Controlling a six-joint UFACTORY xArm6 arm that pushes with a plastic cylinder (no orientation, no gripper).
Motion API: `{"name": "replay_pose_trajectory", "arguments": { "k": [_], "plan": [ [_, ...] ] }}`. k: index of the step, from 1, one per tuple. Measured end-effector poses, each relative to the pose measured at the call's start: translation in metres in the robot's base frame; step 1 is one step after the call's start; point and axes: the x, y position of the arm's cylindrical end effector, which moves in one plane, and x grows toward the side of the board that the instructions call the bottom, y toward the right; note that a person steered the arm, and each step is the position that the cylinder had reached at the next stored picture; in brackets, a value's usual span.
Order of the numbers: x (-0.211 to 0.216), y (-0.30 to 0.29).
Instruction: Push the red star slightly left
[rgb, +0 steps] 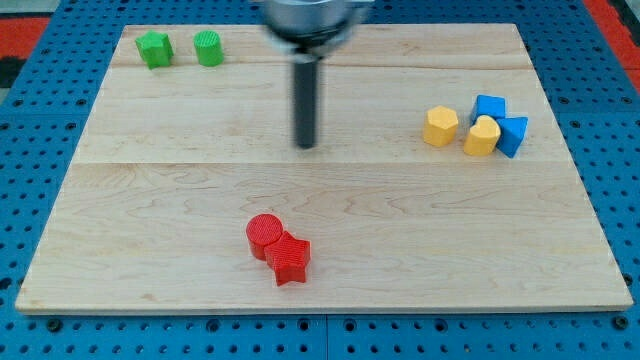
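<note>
Hovering mid-surface (150, 200), my tip (305, 146) is standing well behind the red star (289, 258), whose upper-left is touching a red cylinder (264, 234); I am holding nothing, having no fingers.

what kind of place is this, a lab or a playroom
Most likely a robot lab bench: a wooden board lies on a blue perforated base, my tip hangs mid-board, and sorted blocks like the red star lie around it.
</note>
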Motion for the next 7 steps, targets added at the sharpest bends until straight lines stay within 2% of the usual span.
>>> {"name": "replay_pose_trajectory", "arguments": {
  "k": [1, 2, 3, 4, 5, 6, 7],
  "plan": [
    [0.058, -0.032],
    [0.058, -0.006],
    [0.049, -0.008],
    [0.069, 0.054],
    [0.104, 0.083],
    [0.182, 0.042],
    [0.191, 0.037]
  ]
}}
